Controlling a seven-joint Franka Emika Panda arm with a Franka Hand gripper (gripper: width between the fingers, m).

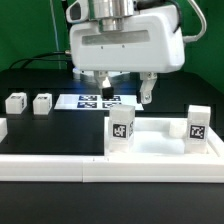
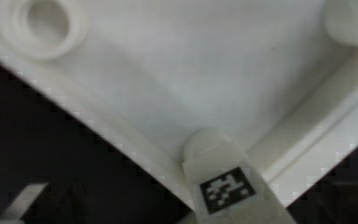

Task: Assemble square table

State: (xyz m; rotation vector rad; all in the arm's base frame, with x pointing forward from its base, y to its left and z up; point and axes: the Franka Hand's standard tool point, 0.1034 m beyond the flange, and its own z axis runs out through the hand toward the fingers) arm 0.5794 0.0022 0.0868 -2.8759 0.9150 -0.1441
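The square slab (image 1: 155, 139) is lying flat on the black counter (image 1: 40, 135), toward four o'clock in the exterior view. It is sitting against the low border wall (image 1: 60, 168), which is running along six o'clock. The first leg block (image 1: 121, 130) is standing upright at the slab's nine o'clock edge and the second leg block (image 1: 196, 124) at its three o'clock edge. Whether either is fastened in or only resting there cannot be told.

The wrist view is looking onto the slab's rimmed face (image 2: 194, 90). One round socket (image 2: 43, 25) is showing open there, and a tagged leg (image 2: 224, 186) is sitting by the rim.

The third leg block (image 1: 42, 102) and fourth leg block (image 1: 15, 102) are sitting loose side by side toward nine o'clock, well apart from the slab. The marker board (image 1: 100, 101) is lying near the centre, beyond the slab.

The claw (image 1: 123, 92) is hanging above the marker board with its jaws spread wide but not fully, gripping nothing.

By the look of it, the job is at most half done. The two loose legs are waiting to be fetched and fitted, and the two at the slab may need seating.
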